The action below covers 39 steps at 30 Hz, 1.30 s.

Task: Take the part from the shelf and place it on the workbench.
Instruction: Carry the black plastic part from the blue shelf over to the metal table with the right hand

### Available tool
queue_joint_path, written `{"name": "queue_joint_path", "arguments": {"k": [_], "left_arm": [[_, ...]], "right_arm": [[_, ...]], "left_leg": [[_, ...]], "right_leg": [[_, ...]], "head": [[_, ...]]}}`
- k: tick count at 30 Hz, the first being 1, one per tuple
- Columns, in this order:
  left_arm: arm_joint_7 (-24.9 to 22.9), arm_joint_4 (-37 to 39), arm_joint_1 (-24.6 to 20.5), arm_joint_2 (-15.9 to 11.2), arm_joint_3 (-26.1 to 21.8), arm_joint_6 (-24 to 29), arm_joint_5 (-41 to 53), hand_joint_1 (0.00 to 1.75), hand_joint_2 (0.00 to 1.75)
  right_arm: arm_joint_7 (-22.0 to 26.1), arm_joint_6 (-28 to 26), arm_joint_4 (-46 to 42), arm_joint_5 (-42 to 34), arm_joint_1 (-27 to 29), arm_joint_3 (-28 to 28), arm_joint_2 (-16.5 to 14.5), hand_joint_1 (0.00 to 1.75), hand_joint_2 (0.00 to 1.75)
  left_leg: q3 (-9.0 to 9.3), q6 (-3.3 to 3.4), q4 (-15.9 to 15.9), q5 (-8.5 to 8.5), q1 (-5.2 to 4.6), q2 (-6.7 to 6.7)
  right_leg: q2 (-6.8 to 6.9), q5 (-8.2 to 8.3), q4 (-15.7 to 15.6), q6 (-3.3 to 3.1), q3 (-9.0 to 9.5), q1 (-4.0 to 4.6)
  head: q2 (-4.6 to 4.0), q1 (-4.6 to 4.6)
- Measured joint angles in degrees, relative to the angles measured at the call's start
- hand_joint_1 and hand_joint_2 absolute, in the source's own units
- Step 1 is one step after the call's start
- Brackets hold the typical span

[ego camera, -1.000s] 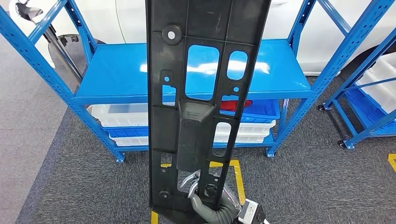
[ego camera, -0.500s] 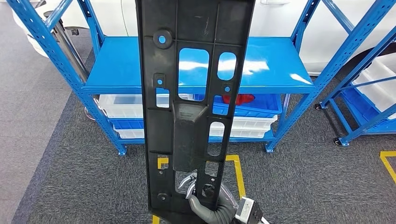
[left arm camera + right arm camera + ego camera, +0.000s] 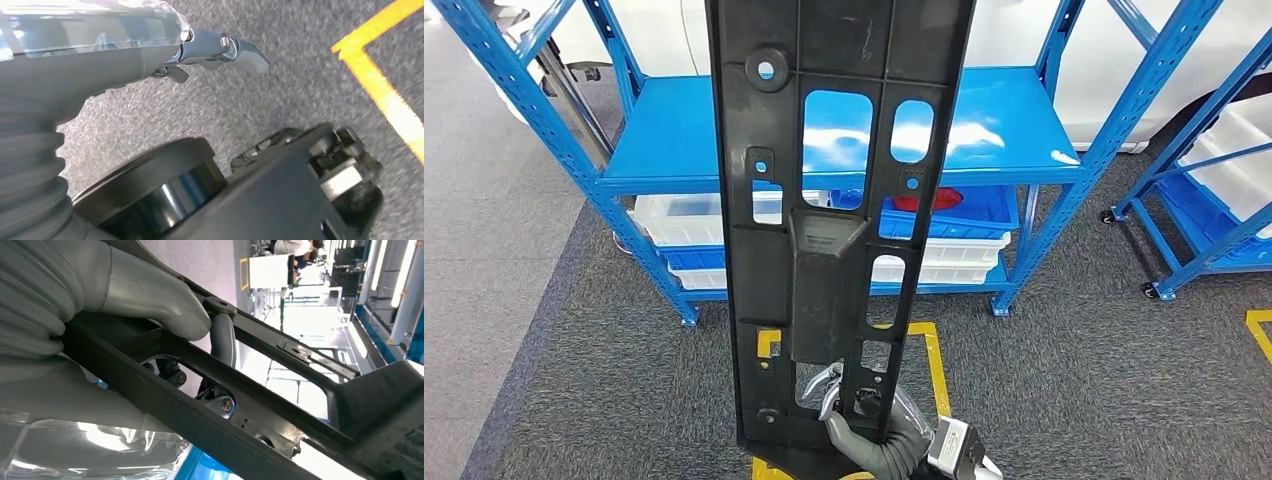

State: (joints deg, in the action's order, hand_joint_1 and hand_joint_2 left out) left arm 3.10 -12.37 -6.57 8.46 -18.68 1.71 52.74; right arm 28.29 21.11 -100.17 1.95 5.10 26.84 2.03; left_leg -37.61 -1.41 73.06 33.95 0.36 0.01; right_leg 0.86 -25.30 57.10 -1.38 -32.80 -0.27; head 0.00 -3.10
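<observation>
Right hand (image 3: 864, 435) grips the upright black part (image 3: 834, 200), which blocks the blue shelf (image 3: 1014, 130) behind.

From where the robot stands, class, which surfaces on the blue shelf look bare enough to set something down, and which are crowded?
The blue shelf's top deck is bare on both sides of the black part, bordered by the blue uprights; the part hides its middle. The level beneath is crowded with white bins and a blue bin. The right hand grips the part's lower end.

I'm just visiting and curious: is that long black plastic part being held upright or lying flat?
Upright. The black part stands on end before the blue shelf, the right hand gripping its lower end.
</observation>
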Motion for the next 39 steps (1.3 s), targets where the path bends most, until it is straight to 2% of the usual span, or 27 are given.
{"name": "queue_joint_path", "arguments": {"k": [1,3,4,5,8,9,11,13,14,15,16,18,19,20,23,24,25,26,28,29,30,31,33,34,35,38,39], "left_arm": [[0.14,0.0,0.03,0.0,-0.01,0.24,0.02,0.0,1.75],[0.45,0.0,0.2,-0.01,-0.01,0.8,0.04,0.0,1.75],[0.56,0.0,0.27,-0.01,-0.01,0.98,0.03,0.0,1.75],[0.64,0.0,0.33,-0.01,-0.01,1.09,0.03,0.0,1.75],[0.74,0.0,0.45,0.04,-0.03,1.21,-0.01,0.0,1.75],[0.78,0.0,0.44,0.08,-0.04,1.23,-0.02,0.0,1.75],[0.92,0.0,0.36,0.15,-0.05,1.25,-0.02,0.0,1.75],[1.02,0.0,0.38,0.17,-0.05,1.31,-0.07,0.0,1.75],[1.03,0.0,0.41,0.17,-0.06,1.34,-0.1,0.0,1.75],[1.03,0.0,0.42,0.17,-0.07,1.37,-0.15,0.0,1.75],[1.03,0.0,0.42,0.17,-0.08,1.39,-0.21,0.0,1.75],[1.01,0.0,0.4,0.21,-0.09,1.45,-0.27,0.0,1.75],[0.98,0.0,0.4,0.23,-0.09,1.49,-0.26,0.0,1.75],[0.95,0.0,0.4,0.25,-0.1,1.51,-0.24,0.0,1.75],[0.89,0.0,0.38,0.25,-0.12,1.56,-0.19,0.0,1.75],[0.86,0.0,0.38,0.24,-0.13,1.58,-0.17,0.0,1.75],[0.86,0.0,0.38,0.23,-0.13,1.6,-0.15,0.0,1.75],[0.88,0.0,0.37,0.22,-0.14,1.62,-0.13,0.0,1.75],[0.97,0.0,0.27,0.22,-0.16,1.65,-0.12,0.0,1.75],[1.01,0.0,0.22,0.22,-0.17,1.66,-0.11,0.0,1.75],[1.03,0.0,0.19,0.22,-0.18,1.68,-0.09,0.0,1.75],[1.02,0.0,0.16,0.21,-0.18,1.72,-0.05,0.0,1.75],[0.92,0.0,0.3,0.19,-0.18,1.83,0.05,0.0,1.75],[0.85,0.0,0.36,0.18,-0.18,1.86,0.09,0.0,1.75],[0.79,0.0,0.45,0.17,-0.18,1.87,0.11,0.0,1.75],[0.63,0.0,0.63,0.19,-0.18,1.89,0.14,0.0,1.75],[0.59,0.0,0.65,0.21,-0.18,1.9,0.16,0.0,1.75]], "right_arm": [[0.0,0.13,0.08,0.0,-0.02,0.0,-0.01,1.75,1.75],[0.0,0.37,0.13,0.0,-0.12,0.0,-0.07,1.75,1.75],[0.01,0.46,0.13,0.0,-0.2,0.01,-0.1,1.75,1.75],[0.01,0.52,0.13,0.0,-0.28,0.01,-0.13,1.75,1.75],[0.01,0.57,0.13,0.0,-0.39,0.04,-0.13,1.75,1.75],[0.02,0.57,0.13,-0.01,-0.42,0.04,-0.13,1.75,1.75],[0.03,0.57,0.17,-0.01,-0.48,0.04,-0.13,1.75,1.75],[0.02,0.61,0.34,0.0,-0.5,0.04,-0.13,1.75,1.75],[0.01,0.63,0.45,0.0,-0.49,0.04,-0.13,1.75,1.75],[0.01,0.64,0.54,0.0,-0.49,0.04,-0.13,1.75,1.75],[0.0,0.64,0.6,0.0,-0.49,0.04,-0.13,1.75,1.75],[-0.01,0.64,0.63,0.01,-0.56,0.04,-0.13,1.75,1.75],[-0.01,0.64,0.63,0.01,-0.61,0.04,-0.13,1.75,1.75],[0.0,0.64,0.63,0.02,-0.66,0.04,-0.13,1.75,1.75],[0.01,0.63,0.63,0.04,-0.67,0.06,-0.14,1.75,1.75],[0.01,0.62,0.63,0.06,-0.67,0.07,-0.14,1.75,1.75],[0.02,0.61,0.63,0.1,-0.68,0.07,-0.15,1.75,1.75],[0.03,0.61,0.63,0.15,-0.68,0.09,-0.15,1.75,1.75],[0.07,0.59,0.65,0.24,-0.67,0.12,-0.15,1.75,1.75],[0.08,0.58,0.68,0.25,-0.65,0.14,-0.14,1.75,1.75],[0.08,0.56,0.72,0.26,-0.63,0.14,-0.14,1.75,1.75],[0.08,0.55,0.76,0.26,-0.62,0.15,-0.14,1.75,1.75],[0.1,0.5,0.78,0.26,-0.61,0.16,-0.15,1.75,1.75],[0.12,0.48,0.77,0.26,-0.61,0.16,-0.15,1.75,1.75],[0.14,0.46,0.76,0.26,-0.62,0.17,-0.15,1.75,1.75],[0.17,0.42,0.77,0.29,-0.6,0.19,-0.14,1.75,1.75],[0.19,0.39,0.76,0.3,-0.61,0.2,-0.13,1.75,1.75]], "left_leg": [[2.11,0.01,-2.97,-1.47,0.09,0.01],[6.98,0.25,-11.35,-4.18,0.13,-0.01],[8.41,0.55,-14.24,-4.86,0.06,-0.05],[8.88,0.89,-15.6,-5.01,-0.04,-0.11],[8.24,2.11,-15.89,-5.72,-0.09,-0.16],[8.05,2.55,-16.04,-6.11,-0.01,-0.09],[7.42,3.19,-16.22,-6.91,0.12,0.08],[6.47,3.36,-16.1,-7.51,0.03,0.15],[6.06,3.34,-16.02,-7.75,-0.01,0.17],[5.71,3.29,-15.91,-7.94,-0.04,0.16],[5.46,3.2,-15.81,-8.09,-0.06,0.12],[5.2,2.91,-15.61,-8.32,-0.15,0.04],[5.08,2.7,-15.51,-8.43,-0.23,0.02],[4.93,2.44,-15.44,-8.57,-0.28,0.02],[4.54,1.45,-15.42,-8.96,-0.24,0.06],[4.28,1.11,-14.91,-8.42,-0.21,0.03],[3.66,0.82,-13.43,-7.15,-0.19,0.0],[2.58,0.55,-10.69,-5.14,-0.13,-0.03],[-0.25,0.09,-2.94,-0.74,-0.05,-0.03],[-1.08,-0.06,-0.02,0.47,-0.02,-0.02],[-0.92,-0.12,0.88,0.57,0.01,-0.02],[0.48,-0.11,-0.73,-0.45,0.04,-0.01],[5.45,0.14,-8.82,-3.69,0.12,-0.02],[7.47,0.35,-12.64,-4.78,0.08,-0.05],[8.55,0.61,-15.02,-5.3,0.02,-0.09],[8.29,1.63,-15.99,-5.76,-0.05,-0.2],[8.12,2.07,-16.11,-6.1,0.05,-0.17]], "right_leg": [[-0.04,0.13,0.21,0.1,-0.3,-0.01],[-0.12,0.34,0.73,0.43,-0.81,0.08],[-0.14,0.5,0.96,0.71,-1.11,0.17],[-0.15,0.72,1.1,1.05,-1.41,0.24],[-0.2,1.21,1.25,2.15,-1.98,0.13],[-0.27,0.47,2.03,2.46,-2.4,0.06],[-0.46,-3.41,7.31,3.03,-4.63,-0.17],[-0.54,-7.6,15.1,3.47,-7.55,-0.35],[-0.55,-8.35,17.27,3.56,-8.11,-0.42],[-0.55,-8.02,17.23,3.55,-7.54,-0.46],[-0.55,-6.74,14.77,3.43,-5.75,-0.48],[-0.57,-3.79,6.23,2.88,-0.45,-0.36],[-0.59,-2.92,2.9,2.54,1.37,-0.21],[-0.61,-2.6,1.07,2.21,2.24,-0.05],[-0.56,-1.99,0.44,1.23,1.85,0.07],[-0.48,-1.64,0.19,0.83,1.75,-0.06],[-0.37,-1.27,-0.08,0.44,1.6,-0.21],[-0.26,-0.94,-0.24,0.16,1.36,-0.31],[-0.14,-0.45,-0.19,-0.08,0.59,-0.23],[-0.11,-0.22,-0.1,-0.08,0.2,-0.2],[-0.11,-0.03,0.01,-0.04,-0.14,-0.18],[-0.13,0.12,0.12,0.03,-0.38,-0.17],[-0.23,0.31,0.43,0.26,-0.68,-0.11],[-0.27,0.41,0.66,0.47,-0.91,0.0],[-0.28,0.56,0.85,0.75,-1.18,0.12],[-0.27,1.13,0.99,1.79,-1.88,0.19],[-0.35,0.74,1.38,2.12,-2.13,0.11]], "head": [[0.0,0.0],[0.0,0.0],[0.0,0.0],[0.0,0.0],[0.0,0.01],[0.0,0.01],[0.0,0.02],[0.0,0.02],[0.0,0.02],[0.0,0.02],[0.0,0.02],[0.0,0.02],[0.0,0.02],[0.0,0.02],[0.0,0.01],[0.0,0.01],[0.0,0.01],[0.0,0.01],[0.0,0.0],[0.0,0.0],[0.0,0.0],[0.0,0.0],[0.0,0.0],[0.0,0.01],[0.0,0.01],[0.0,0.01],[0.0,0.01]]}}
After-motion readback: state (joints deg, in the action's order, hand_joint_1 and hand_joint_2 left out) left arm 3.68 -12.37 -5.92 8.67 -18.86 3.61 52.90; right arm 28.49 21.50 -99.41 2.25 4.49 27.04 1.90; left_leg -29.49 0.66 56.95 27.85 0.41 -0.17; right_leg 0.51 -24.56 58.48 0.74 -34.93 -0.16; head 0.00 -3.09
